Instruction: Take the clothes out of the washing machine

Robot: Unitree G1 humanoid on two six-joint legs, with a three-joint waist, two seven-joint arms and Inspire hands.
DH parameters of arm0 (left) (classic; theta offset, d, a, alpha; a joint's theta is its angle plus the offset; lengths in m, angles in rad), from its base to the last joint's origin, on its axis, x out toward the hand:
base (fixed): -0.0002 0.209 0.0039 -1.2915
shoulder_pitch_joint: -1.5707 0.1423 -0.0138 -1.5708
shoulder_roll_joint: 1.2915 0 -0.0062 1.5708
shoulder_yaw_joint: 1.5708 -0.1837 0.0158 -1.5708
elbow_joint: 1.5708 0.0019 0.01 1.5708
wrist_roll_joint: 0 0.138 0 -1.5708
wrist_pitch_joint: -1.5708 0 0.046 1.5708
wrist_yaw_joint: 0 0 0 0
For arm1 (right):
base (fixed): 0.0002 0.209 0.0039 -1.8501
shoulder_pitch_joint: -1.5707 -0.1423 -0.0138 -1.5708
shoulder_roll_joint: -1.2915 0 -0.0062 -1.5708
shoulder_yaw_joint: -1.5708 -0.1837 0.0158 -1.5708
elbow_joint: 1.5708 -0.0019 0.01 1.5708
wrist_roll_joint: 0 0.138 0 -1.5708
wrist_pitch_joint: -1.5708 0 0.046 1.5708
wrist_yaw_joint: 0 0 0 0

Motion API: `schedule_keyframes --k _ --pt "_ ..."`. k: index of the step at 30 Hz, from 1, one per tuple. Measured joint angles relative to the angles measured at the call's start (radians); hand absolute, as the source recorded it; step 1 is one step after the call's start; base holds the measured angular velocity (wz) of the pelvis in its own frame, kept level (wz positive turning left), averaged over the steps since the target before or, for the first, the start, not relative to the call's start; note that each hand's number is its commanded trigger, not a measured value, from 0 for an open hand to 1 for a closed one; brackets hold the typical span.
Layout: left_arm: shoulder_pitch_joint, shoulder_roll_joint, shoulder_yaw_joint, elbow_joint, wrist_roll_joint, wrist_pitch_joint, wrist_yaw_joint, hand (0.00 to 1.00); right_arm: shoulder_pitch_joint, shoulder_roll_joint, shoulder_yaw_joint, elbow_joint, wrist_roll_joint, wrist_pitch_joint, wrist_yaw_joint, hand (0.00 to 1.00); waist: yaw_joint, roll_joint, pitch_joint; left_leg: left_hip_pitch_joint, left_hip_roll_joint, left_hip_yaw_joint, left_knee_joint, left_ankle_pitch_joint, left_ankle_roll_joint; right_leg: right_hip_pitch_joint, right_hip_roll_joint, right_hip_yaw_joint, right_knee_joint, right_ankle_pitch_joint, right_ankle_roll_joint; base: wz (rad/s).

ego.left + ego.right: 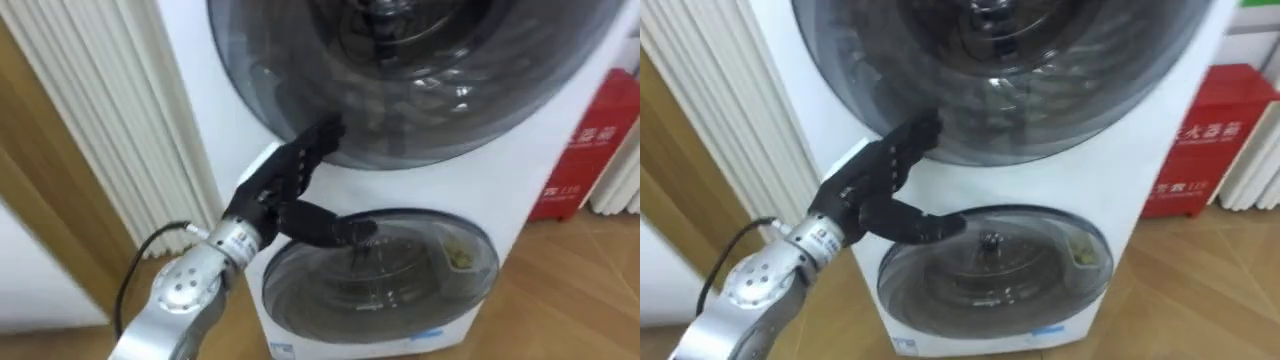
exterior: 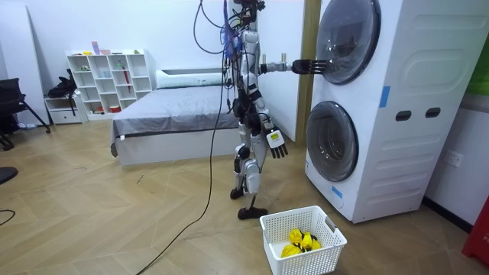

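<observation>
Wooden floor (image 2: 114, 221) — one washer (image 2: 412, 153), lower door (image 1: 380, 270), upper door (image 1: 420, 60), left hand (image 1: 287, 183) straight-fingered at its rim.

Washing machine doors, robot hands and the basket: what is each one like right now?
Upper door: shut.
Lower door: shut.
Left hand: open, fingers straight at the upper door's edge.
Right hand: open, hanging by the robot's side.
Basket: on the floor, yellow things inside.

Bright, even light fills the room. Pale glints streak the dark glass of the upper door (image 1: 430, 90) and lower door (image 1: 385, 275). The white washer (image 2: 428, 153) shines bright; the floor (image 2: 114, 221) carries a soft sheen, and a faint shadow rings the basket (image 2: 290, 261).
</observation>
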Motion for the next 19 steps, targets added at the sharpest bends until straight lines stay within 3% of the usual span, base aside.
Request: schedule_keyframes --k 4,7,8,9,11,13,16,19 --pt "0.029 -0.029 -0.007 0.148 0.008 0.016 0.009 0.00 0.003 -0.001 -0.001 0.000 -0.004 0.000 -0.004 0.00 -0.009 0.006 -0.0044 0.011 0.013 0.015 0.008 0.009 -0.014 -0.005 0.012 0.007 0.005 -0.013 -0.006 -0.21" --pt "0.159 -0.053 -0.006 0.225 0.072 0.012 0.009 0.00 0.009 0.010 -0.002 -0.003 0.002 0.001 -0.003 0.00 -0.007 -0.007 -0.0097 0.012 0.024 0.021 0.012 0.019 -0.021 -0.016 0.029 0.013 0.014 -0.010 -0.018 -0.13" --pt "0.228 -0.054 -0.006 0.252 0.118 0.012 0.009 0.00 0.010 0.017 -0.002 -0.008 0.002 0.001 -0.002 0.00 -0.004 -0.018 -0.0098 0.011 0.029 0.019 0.012 0.022 -0.027 -0.021 0.034 0.011 0.024 -0.016 -0.028 0.00" --pt "0.284 -0.055 -0.005 0.304 0.156 0.013 0.011 0.00 0.010 0.020 -0.002 -0.008 0.010 0.001 -0.002 0.00 0.008 -0.022 -0.0158 0.012 0.036 0.019 0.012 0.023 -0.034 -0.019 0.040 0.009 0.023 -0.019 -0.035 0.00" --pt "0.349 -0.056 0.013 0.400 0.203 0.012 0.029 0.00 0.014 0.020 -0.002 -0.008 0.014 -0.002 0.001 0.00 0.028 -0.043 -0.0164 0.013 0.045 0.012 0.013 0.022 -0.046 -0.015 0.049 0.001 0.022 -0.020 -0.054 0.08" --pt "0.414 -0.058 0.071 0.528 0.228 0.008 0.075 0.00 0.017 0.020 -0.021 -0.004 0.024 -0.011 -0.002 0.00 0.069 -0.058 -0.0235 0.015 0.054 -0.002 0.012 0.015 -0.060 -0.006 0.061 -0.007 0.016 -0.022 -0.063 0.06" --pt "0.493 -0.053 0.130 0.595 0.213 -0.014 0.146 0.00 0.032 0.020 -0.031 -0.002 0.065 -0.039 -0.013 0.00 0.113 -0.057 -0.0217 0.037 0.064 -0.006 0.012 0.002 -0.075 0.014 0.068 -0.030 0.012 -0.030 -0.071 -0.12" --pt "0.559 -0.051 0.209 0.697 0.220 -0.068 0.222 0.00 0.034 0.022 -0.032 0.029 0.097 -0.069 -0.002 0.00 0.135 -0.052 -0.0178 0.053 0.065 -0.020 0.005 -0.008 -0.085 0.042 0.073 -0.038 -0.005 -0.044 -0.071 0.08"
